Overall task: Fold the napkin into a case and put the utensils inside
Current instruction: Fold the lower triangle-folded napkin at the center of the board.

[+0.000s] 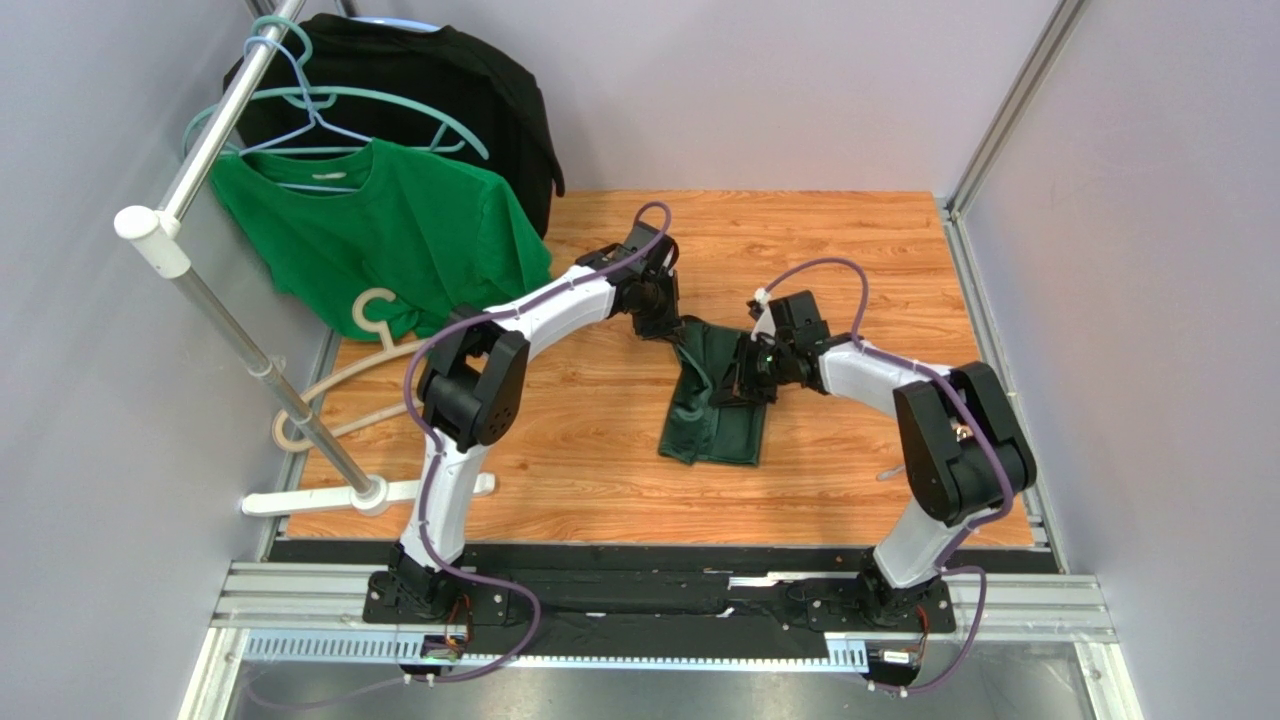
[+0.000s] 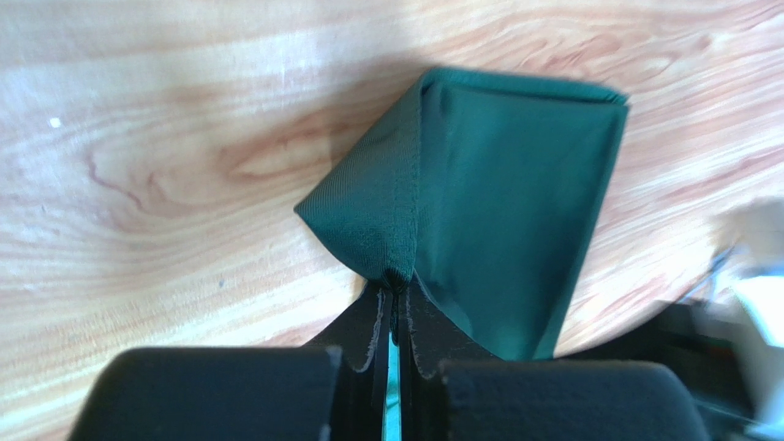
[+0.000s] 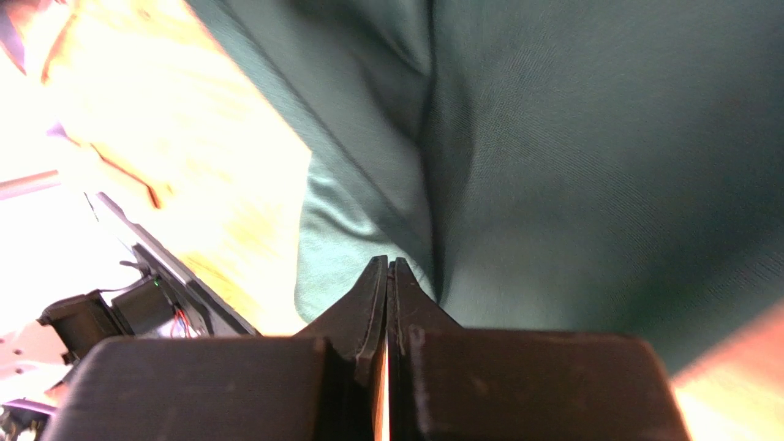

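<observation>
The dark green napkin (image 1: 718,405) lies partly folded and rumpled in the middle of the wooden table. My left gripper (image 1: 663,318) is at its far left corner. In the left wrist view the jaws (image 2: 397,280) are shut on a hemmed corner of the napkin (image 2: 501,193), which rises off the wood in a peak. My right gripper (image 1: 747,384) rests low over the napkin's right side. Its jaws (image 3: 388,266) are shut tip to tip, with no cloth seen between them, and the napkin (image 3: 598,175) fills the view beyond. The end of a utensil shows on the table by my right arm.
A clothes rack pole (image 1: 211,285) stands at the left with a bright green T-shirt (image 1: 383,225) and a black garment (image 1: 451,90) on hangers. A beige hanger (image 1: 376,315) lies by the table's left edge. Grey walls close in on three sides.
</observation>
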Robot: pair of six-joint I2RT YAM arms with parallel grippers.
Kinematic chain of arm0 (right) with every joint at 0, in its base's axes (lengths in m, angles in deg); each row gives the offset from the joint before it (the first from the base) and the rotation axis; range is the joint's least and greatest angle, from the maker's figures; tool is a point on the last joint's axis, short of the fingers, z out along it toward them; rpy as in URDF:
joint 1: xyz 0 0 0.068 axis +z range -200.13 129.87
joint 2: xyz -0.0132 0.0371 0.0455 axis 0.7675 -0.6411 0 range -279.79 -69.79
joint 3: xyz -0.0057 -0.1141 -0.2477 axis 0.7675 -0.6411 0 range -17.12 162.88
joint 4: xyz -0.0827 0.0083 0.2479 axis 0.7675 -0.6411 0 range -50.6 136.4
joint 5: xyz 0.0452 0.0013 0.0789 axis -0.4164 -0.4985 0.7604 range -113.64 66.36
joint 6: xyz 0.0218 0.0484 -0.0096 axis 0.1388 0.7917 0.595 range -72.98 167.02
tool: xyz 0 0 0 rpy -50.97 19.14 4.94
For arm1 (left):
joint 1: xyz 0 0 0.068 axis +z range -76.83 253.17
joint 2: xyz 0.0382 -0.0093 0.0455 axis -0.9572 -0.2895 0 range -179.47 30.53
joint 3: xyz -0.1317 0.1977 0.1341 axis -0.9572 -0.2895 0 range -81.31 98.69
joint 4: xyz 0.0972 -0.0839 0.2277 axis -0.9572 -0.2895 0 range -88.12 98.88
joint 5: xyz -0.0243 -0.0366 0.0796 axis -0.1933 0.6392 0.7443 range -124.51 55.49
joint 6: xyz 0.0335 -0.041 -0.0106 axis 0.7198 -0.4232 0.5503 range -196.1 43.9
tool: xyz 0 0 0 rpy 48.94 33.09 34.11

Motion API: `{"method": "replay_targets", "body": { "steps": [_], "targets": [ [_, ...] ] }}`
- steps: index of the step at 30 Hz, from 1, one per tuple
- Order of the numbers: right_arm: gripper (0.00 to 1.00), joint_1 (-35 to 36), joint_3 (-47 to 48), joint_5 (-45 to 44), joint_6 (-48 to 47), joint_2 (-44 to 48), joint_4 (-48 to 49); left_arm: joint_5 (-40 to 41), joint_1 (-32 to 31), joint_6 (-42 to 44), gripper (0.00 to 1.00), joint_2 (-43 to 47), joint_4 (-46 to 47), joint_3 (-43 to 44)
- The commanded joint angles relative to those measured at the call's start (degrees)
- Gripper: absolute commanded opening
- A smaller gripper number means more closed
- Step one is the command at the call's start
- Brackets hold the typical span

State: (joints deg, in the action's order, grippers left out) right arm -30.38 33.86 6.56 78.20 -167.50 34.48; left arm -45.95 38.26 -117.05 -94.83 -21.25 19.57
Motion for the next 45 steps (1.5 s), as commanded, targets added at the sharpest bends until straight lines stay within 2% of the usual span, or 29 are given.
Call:
{"method": "replay_targets", "body": {
  "steps": [1,6,15,25,34,38,45],
  "targets": [
    [0.0,-2.07,6.39,-3.56,-2.52,4.29,-6.0,2.13,-0.77,2.1,0.0,1.52,-3.53,3.0],
    [0.0,-4.01,12.29,-3.47,-2.61,0.6,-6.88,2.12,-1.38,3.86,0.0,2.05,-6.25,4.59],
    [0.0,-3.93,24.59,-3.3,-4.37,-13.46,-5.57,1.16,-1.56,5.35,0.0,3.11,-8.98,6.78],
    [0.0,-3.05,31.8,0.63,-2.88,-21.46,-4.69,-1.83,-2.0,5.79,0.0,0.29,-10.83,10.65],
    [0.0,-3.13,35.5,11.45,4.4,-26.39,0.58,-3.32,-2.26,5.27,0.0,-3.92,-9.78,15.22],
    [0.0,-3.31,36.99,15.68,3.2,-27.97,0.5,-4.38,-2.26,6.14,0.0,-6.91,-8.81,17.85],
    [0.0,-6.03,33.83,8.92,0.99,-23.49,-5.81,-2.88,-2.26,5.27,0.0,-11.39,-7.67,21.11]
  ]
}}
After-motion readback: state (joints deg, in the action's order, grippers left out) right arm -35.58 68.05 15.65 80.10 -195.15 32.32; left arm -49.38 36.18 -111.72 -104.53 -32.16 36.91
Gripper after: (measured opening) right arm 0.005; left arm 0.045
